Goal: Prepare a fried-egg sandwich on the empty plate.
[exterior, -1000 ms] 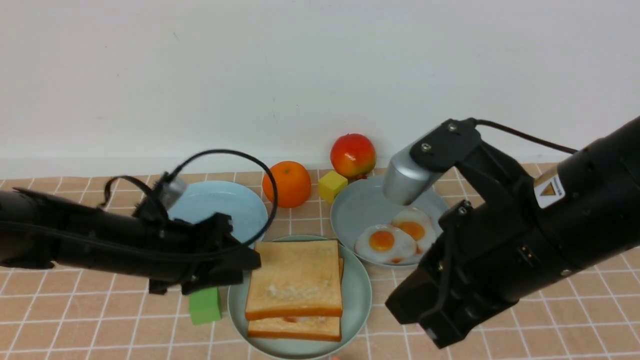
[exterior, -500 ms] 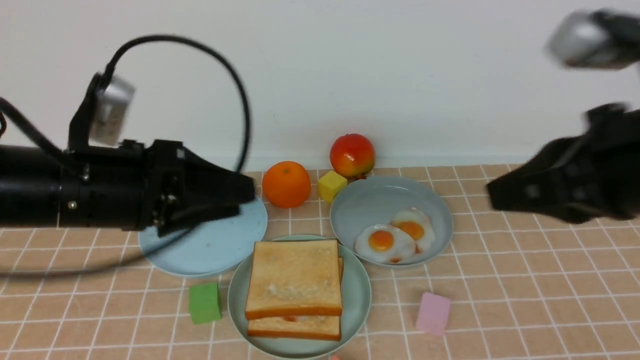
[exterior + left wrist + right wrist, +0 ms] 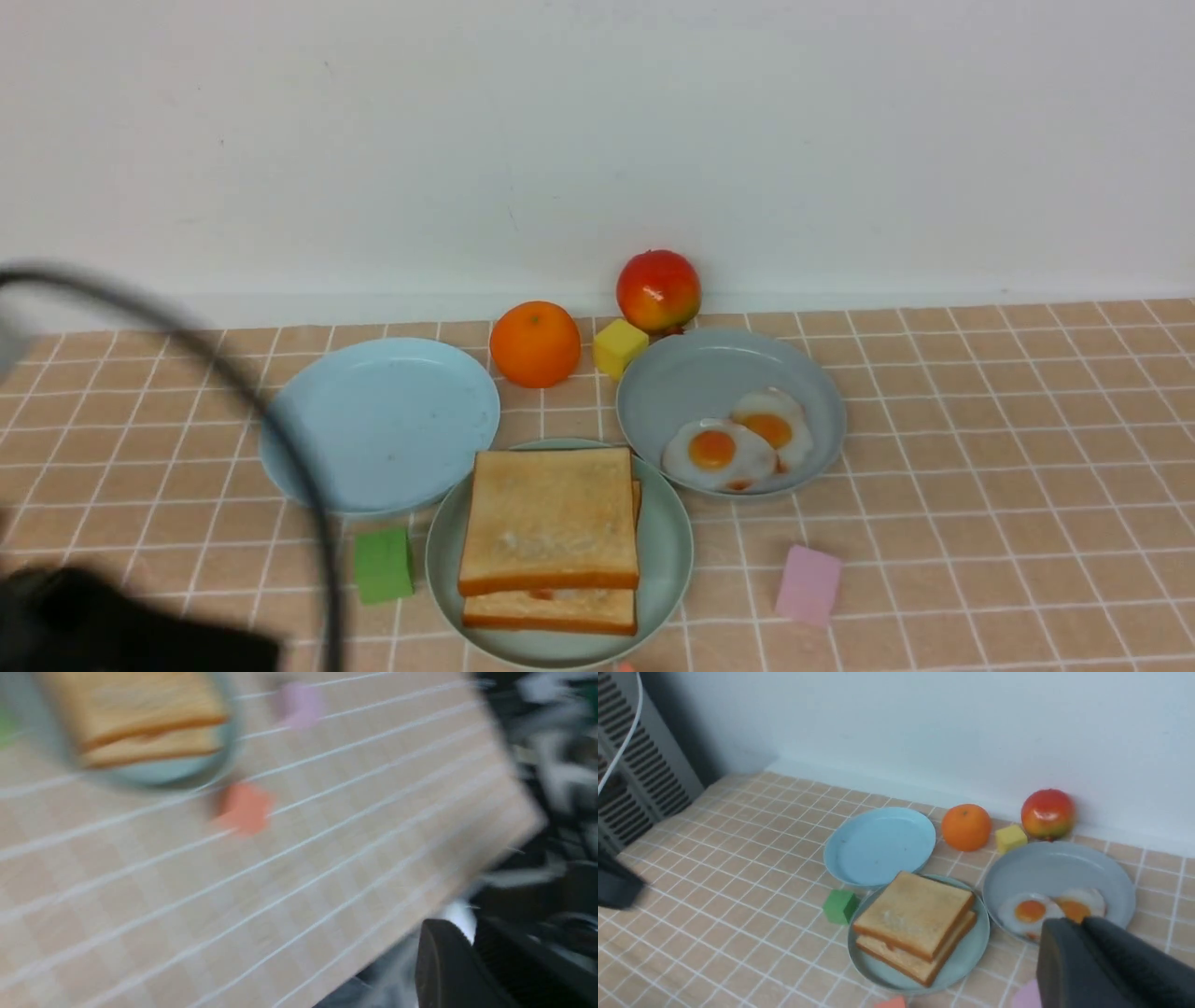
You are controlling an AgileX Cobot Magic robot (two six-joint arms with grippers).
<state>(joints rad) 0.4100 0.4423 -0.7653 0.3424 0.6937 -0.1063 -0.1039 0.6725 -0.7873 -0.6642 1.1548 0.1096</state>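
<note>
The fried-egg sandwich (image 3: 551, 518) lies on the mint-green plate (image 3: 667, 551): two toasted slices stacked, with a sliver of orange showing between them at the front edge. Nothing touches it. My left gripper (image 3: 469, 933) hangs past the table's near edge with its fingers together and nothing between them. In the front view that arm is only a dark blur (image 3: 140, 630) at the bottom left corner. My right gripper (image 3: 1080, 921) is out of the front view. Its wrist view looks down on the sandwich (image 3: 915, 912) from high up, and its fingers are pressed together on nothing.
Two fried eggs (image 3: 719, 453) lie on a grey-blue plate (image 3: 700, 373). A sky-blue plate (image 3: 383, 420) sits bare. An orange (image 3: 535, 343), an apple (image 3: 658, 289) and a yellow cube (image 3: 620, 347) stand at the back. A green cube (image 3: 383, 565) and a pink block (image 3: 808, 583) flank the sandwich.
Both arms have pulled away from the plates. The left rose, then swung in toward the front camera while its jaws came together. The right has left the front view.
</note>
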